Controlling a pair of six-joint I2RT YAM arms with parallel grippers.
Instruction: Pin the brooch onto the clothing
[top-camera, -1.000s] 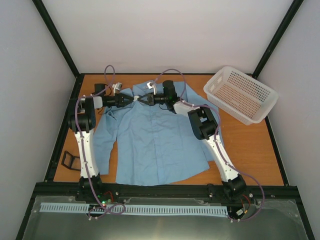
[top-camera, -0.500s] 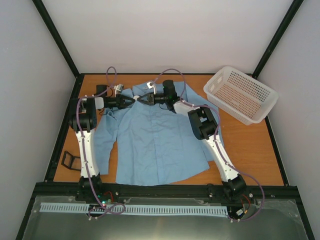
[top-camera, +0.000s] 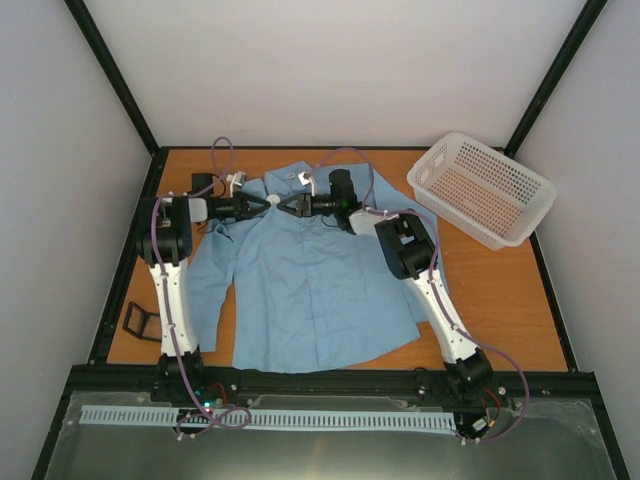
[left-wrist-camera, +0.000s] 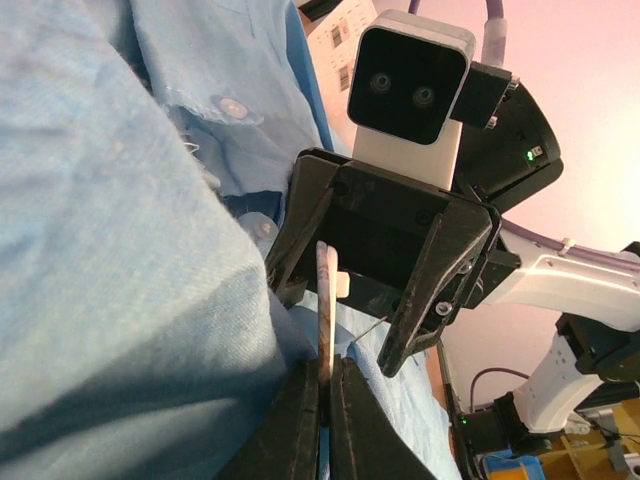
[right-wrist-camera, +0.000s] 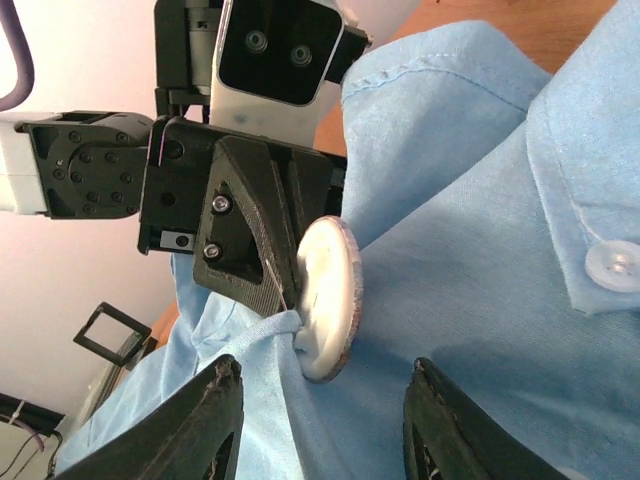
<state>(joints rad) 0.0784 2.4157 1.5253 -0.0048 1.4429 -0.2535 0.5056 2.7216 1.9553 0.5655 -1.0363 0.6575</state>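
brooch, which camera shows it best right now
The right wrist view: the brooch fills mid-frame, whitish face showing, pinched with shirt fabric by the left gripper. The left wrist view shows it only edge-on, a thin strip. The top view shows a tiny pale dot.

Top view: the brooch is too small to resolve; the right arm covers part of the shirt. Left wrist view: the brooch shows edge-on, both faces hidden; the bottom edge cuts off the left fingers. Right wrist view: the bottom edge cuts off the right fingers; a shirt fold covers part of the brooch rim.
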